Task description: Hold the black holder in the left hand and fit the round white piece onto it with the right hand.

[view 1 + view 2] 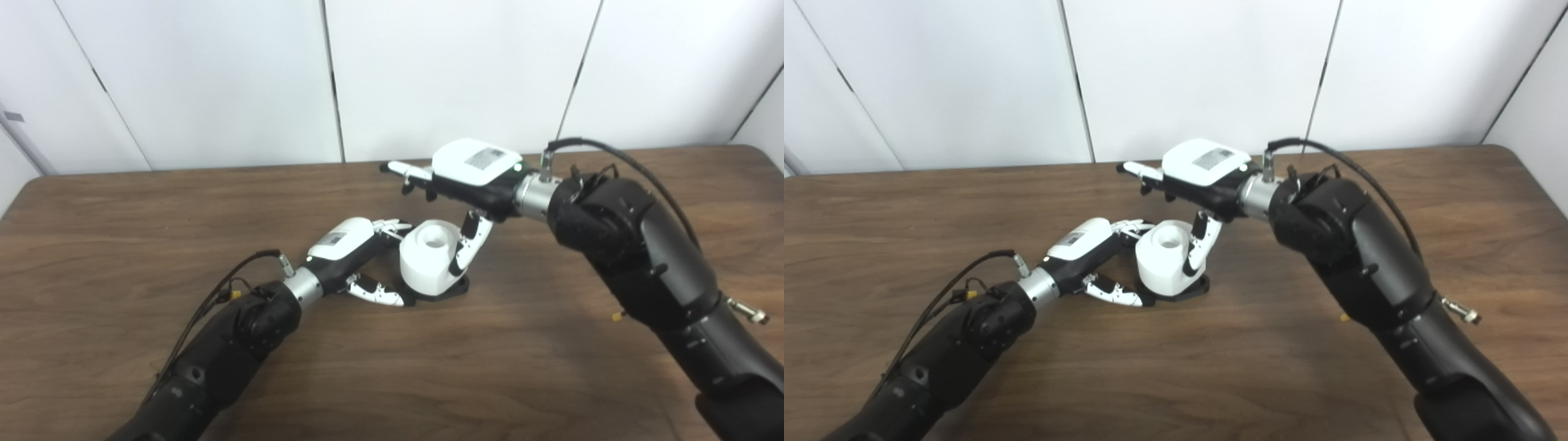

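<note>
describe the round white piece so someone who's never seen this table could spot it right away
Look near the middle of the brown wooden table, between the two hands. The round white piece is a stubby white cylinder with a hole in its top, sitting on the flat black holder. Unlike the hands' white shells, it is plain and round.

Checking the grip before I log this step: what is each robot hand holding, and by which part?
Left hand grips the black holder at its left base edge. Right hand is open, thumb beside the round white piece, holding nothing.
</note>
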Motion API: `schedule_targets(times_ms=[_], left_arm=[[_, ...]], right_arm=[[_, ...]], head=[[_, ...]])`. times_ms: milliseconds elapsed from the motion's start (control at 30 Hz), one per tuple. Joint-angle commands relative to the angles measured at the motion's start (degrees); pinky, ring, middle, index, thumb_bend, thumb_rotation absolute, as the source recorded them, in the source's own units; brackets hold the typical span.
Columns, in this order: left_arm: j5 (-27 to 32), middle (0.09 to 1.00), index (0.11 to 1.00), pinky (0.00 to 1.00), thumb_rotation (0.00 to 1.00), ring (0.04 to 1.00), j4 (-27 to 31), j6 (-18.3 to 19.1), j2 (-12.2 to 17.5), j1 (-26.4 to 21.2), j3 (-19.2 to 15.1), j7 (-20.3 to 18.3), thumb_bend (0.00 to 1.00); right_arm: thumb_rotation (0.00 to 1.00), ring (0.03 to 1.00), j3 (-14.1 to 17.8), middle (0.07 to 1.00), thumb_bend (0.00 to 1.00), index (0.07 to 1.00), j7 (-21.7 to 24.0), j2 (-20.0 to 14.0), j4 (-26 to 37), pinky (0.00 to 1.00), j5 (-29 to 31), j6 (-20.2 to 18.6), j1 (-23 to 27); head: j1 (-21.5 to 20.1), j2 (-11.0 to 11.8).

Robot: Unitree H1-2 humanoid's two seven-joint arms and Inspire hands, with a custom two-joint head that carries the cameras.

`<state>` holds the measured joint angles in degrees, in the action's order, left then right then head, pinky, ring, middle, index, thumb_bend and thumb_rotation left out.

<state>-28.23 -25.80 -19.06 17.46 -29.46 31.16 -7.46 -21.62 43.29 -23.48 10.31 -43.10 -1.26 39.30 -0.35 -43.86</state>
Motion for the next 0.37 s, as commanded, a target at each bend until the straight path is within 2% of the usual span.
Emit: schedule_targets(times_ms=[0, 167, 333], left_arm=[[-2.3, 0.895, 0.480, 0.88, 0.07, 0.941, -3.6, 2.7, 0.8, 3.0, 2.8, -6.5, 0.52], [-1.9, 0.895, 0.480, 0.87, 0.07, 0.942, -3.2, 3.0, 0.9, 3.2, 2.6, -6.8, 0.52], [-2.3, 0.896, 0.480, 0.87, 0.07, 0.944, -2.8, 3.0, 1.1, 3.1, 2.8, -7.0, 0.52]], right_arm=[[0.24, 0.736, 1.3, 0.863, 0.98, 1.000, 1.0, -1.8, 2.4, 0.57, 0.8, -1.0, 3.3], [0.23, 0.766, 1.6, 0.894, 1.00, 1.000, 5.0, -4.2, 4.2, 0.58, 1.6, -2.7, 4.2], [0.18, 0.752, 2.7, 0.888, 0.99, 1.000, 6.9, -6.9, 5.5, 0.57, 2.6, -3.4, 3.9]], head=[[-0.1, 0.0], [-0.4, 0.0], [-0.3, 0.0]])
